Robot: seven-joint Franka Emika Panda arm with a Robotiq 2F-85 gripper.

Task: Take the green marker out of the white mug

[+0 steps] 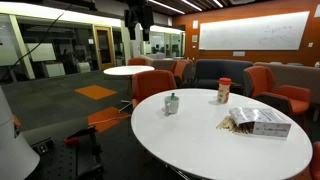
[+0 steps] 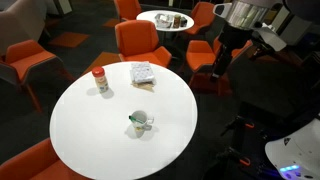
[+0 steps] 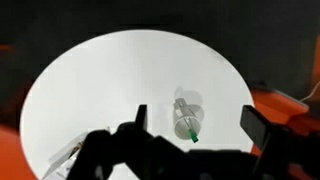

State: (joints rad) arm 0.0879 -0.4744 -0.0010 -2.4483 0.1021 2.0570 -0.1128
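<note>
The white mug (image 1: 172, 104) stands near the middle of the round white table (image 1: 200, 150), and it also shows in the other exterior view (image 2: 141, 123). The green marker (image 3: 192, 136) stands inside it, its green tip poking over the rim. In the wrist view the mug (image 3: 186, 122) lies far below, between my two fingers. My gripper (image 3: 195, 122) is open and empty, high above the table. It hangs at the top of an exterior view (image 1: 138, 18).
A clear jar with a red lid (image 1: 224, 90) stands at the table's far side (image 2: 100, 80). A printed box (image 1: 258, 122) lies near the edge (image 2: 142, 73). Orange chairs (image 2: 138, 42) ring the table. A second round table (image 1: 130, 71) stands behind.
</note>
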